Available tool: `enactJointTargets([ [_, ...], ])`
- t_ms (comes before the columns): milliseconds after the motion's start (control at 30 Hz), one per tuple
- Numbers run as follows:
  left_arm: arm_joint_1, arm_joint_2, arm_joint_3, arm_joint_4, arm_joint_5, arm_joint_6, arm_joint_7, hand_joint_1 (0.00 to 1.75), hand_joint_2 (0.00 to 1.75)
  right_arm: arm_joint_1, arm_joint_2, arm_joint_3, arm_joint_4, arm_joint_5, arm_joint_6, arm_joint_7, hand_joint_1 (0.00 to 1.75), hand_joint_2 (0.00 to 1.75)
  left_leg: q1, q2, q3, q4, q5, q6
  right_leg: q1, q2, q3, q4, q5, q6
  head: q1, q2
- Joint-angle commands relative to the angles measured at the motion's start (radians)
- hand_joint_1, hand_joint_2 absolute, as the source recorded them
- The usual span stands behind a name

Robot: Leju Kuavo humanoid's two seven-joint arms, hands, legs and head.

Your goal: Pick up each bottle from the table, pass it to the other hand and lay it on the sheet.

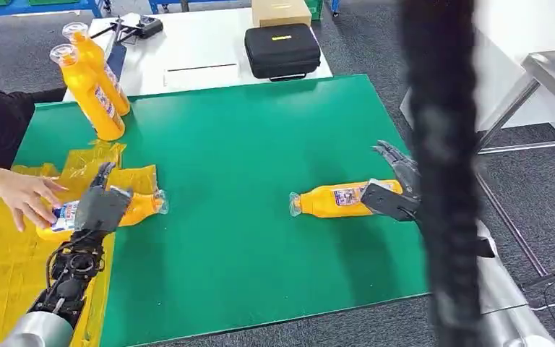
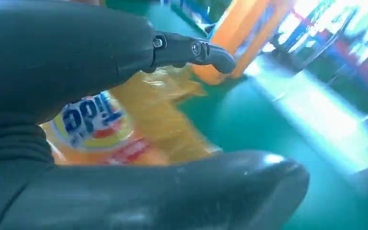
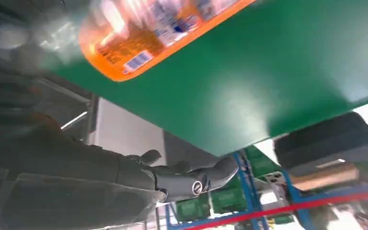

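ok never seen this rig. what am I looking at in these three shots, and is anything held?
It is a humanoid robot with two arms, each ending in a fingered hand. The wide picture is from its head, looking down at a green table. The other two come from cameras at its wrists.

The left hand is at a bottle lying on the yellow sheet, where a person's hand also touches it. The right hand is at the base of a second lying bottle; whether either hand grips is unclear. Two more bottles stand at the far left. A black case sits behind.
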Motion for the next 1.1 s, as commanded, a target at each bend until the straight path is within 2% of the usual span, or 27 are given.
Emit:
enactJointTargets([
  [33,0.131,-0.034,0.037,-0.536,0.352,-0.028,0.001,0.0,0.0,-0.144,-0.039,0.108,0.252,0.042,0.048,0.021,0.0,1.75,0.002,0.004,0.002,0.002,-0.003,-0.003,0.002,0.002,0.002,0.0,-0.001,0.0,0.0,0.0],
  [167,0.18,-0.038,0.004,-0.633,0.379,-0.029,0.001,0.0,0.0,-0.169,-0.028,0.136,0.324,0.061,0.068,0.025,0.0,1.75,0.002,0.004,0.003,0.002,-0.004,-0.003,0.002,0.001,0.003,0.0,-0.002,0.0,0.0,0.0],
  [433,0.168,-0.049,-0.055,-0.645,0.439,-0.027,-0.023,0.0,0.0,-0.258,-0.01,0.22,0.514,0.08,0.105,0.017,0.0,1.75,0.001,0.003,0.003,0.001,-0.003,-0.003,0.001,0.001,0.003,0.0,-0.001,0.0,0.0,0.0],
  [733,0.206,-0.047,-0.105,-0.759,0.508,-0.047,-0.034,0.0,0.0,-0.287,0.042,0.269,0.659,0.116,0.081,-0.003,0.0,1.75,0.001,0.002,0.002,0.0,-0.003,-0.003,0.002,0.001,0.003,-0.001,-0.001,0.0,0.0,0.0],
  [867,0.199,-0.053,-0.126,-0.778,0.523,-0.049,-0.03,0.0,0.0,-0.328,0.095,0.32,0.79,0.171,0.079,0.012,0.03,1.75,0.002,0.005,0.007,0.002,-0.006,-0.005,0.003,0.002,0.008,0.0,-0.003,-0.001,0.0,0.0],
  [900,0.198,-0.056,-0.128,-0.777,0.524,-0.048,-0.029,0.0,0.0,-0.331,0.1,0.325,0.804,0.177,0.08,0.012,0.49,1.75,0.002,0.004,0.003,0.0,-0.003,-0.003,0.002,0.002,0.003,-0.002,-0.001,0.0,0.0,0.0],
  [933,0.192,-0.055,-0.136,-0.772,0.526,-0.054,-0.029,0.0,0.0,-0.341,0.121,0.338,0.855,0.191,0.078,0.007,1.69,1.75,0.002,0.005,0.005,0.001,-0.004,-0.004,0.002,0.003,0.005,-0.001,-0.002,-0.001,0.0,0.0],
  [1067,0.186,-0.058,-0.142,-0.767,0.524,-0.052,-0.029,0.0,0.0,-0.331,0.134,0.34,0.87,0.195,0.059,0.001,1.69,1.75,0.003,0.001,0.005,0.0,-0.002,-0.003,0.003,-0.001,0.006,-0.003,-0.001,-0.001,0.001,0.0],
  [1100,0.186,-0.057,-0.141,-0.767,0.524,-0.052,-0.029,0.0,0.0,-0.332,0.132,0.34,0.871,0.195,0.059,0.001,1.75,1.75,0.002,0.001,0.005,-0.001,-0.002,-0.003,0.003,-0.001,0.006,-0.003,-0.001,-0.001,0.0,0.0],
])
